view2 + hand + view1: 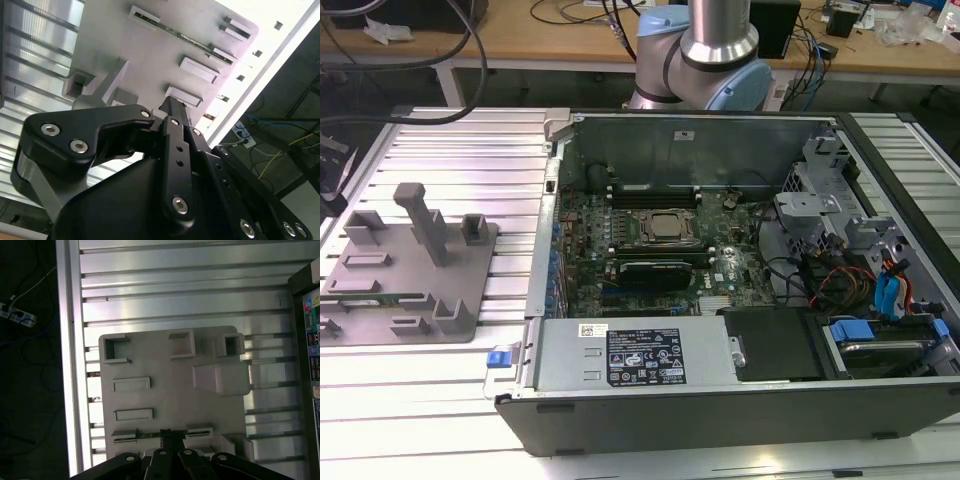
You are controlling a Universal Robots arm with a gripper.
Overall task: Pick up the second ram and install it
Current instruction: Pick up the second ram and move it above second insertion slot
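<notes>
Green second ram (378, 297), long and narrow, on grey tray (408, 277).

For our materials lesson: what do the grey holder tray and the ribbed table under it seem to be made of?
The grey holder tray is probably plastic, perhaps printed: it is evenly matt grey, with blocky pockets and posts formed in one piece. The ribbed table looks like aluminium profile: its silvery slats have a bright, brushed sheen and sharp reflections.

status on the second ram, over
claw over second ram, mid-length. ram in its slot on gray tray, not installed. nothing between them.
</notes>
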